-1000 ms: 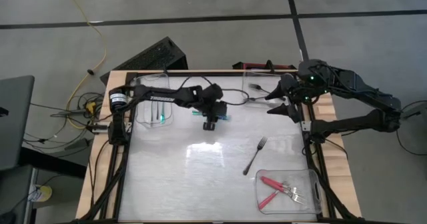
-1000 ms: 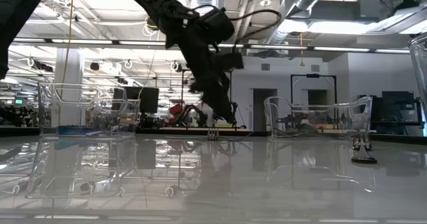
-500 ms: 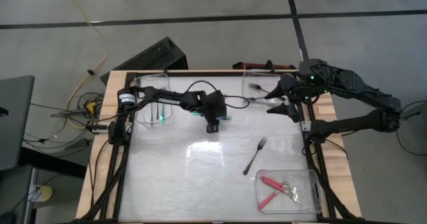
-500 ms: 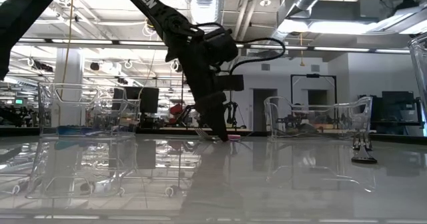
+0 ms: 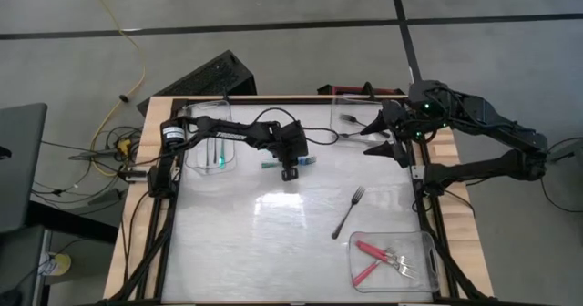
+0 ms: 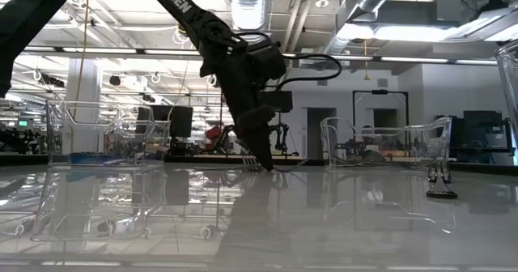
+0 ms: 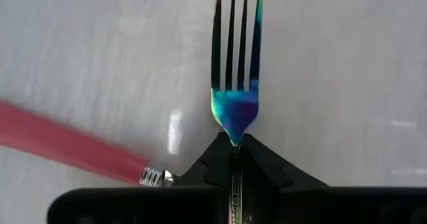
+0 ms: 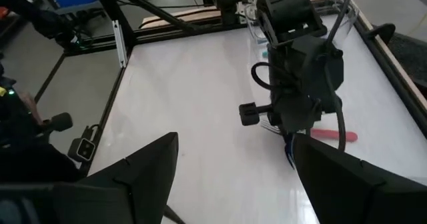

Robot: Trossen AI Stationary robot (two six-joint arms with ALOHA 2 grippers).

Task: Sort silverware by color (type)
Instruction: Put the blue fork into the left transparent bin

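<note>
My left gripper [image 5: 290, 168] stands low over the table's far middle, shut on a blue-teal fork [image 7: 233, 107] with dark metal tines. A red-handled fork [image 7: 67, 144] lies on the table right beside it. A black fork [image 5: 349, 211] lies flat on the table right of the middle. My right gripper [image 5: 387, 144] hangs open and empty at the far right, its fingers wide apart in the right wrist view [image 8: 233, 177]. My left gripper pinches the blue-teal fork at its neck [image 7: 234, 136], just behind the head, between its two fingertips. The fingers come down slanting from above and lie across the fork. The tines [image 6: 251, 163] are at the table's surface; I cannot tell whether they rest on it.
A clear tray [image 5: 211, 147] at the far left holds teal forks. A clear tray [image 5: 360, 107] at the far right holds black forks. A clear tray [image 5: 392, 260] at the near right holds red forks. The middle and near left of the table are bare.
My left gripper has gone down from above the table until its fingertips are at the table's surface, by the blue-teal fork. My right arm has kept still.
</note>
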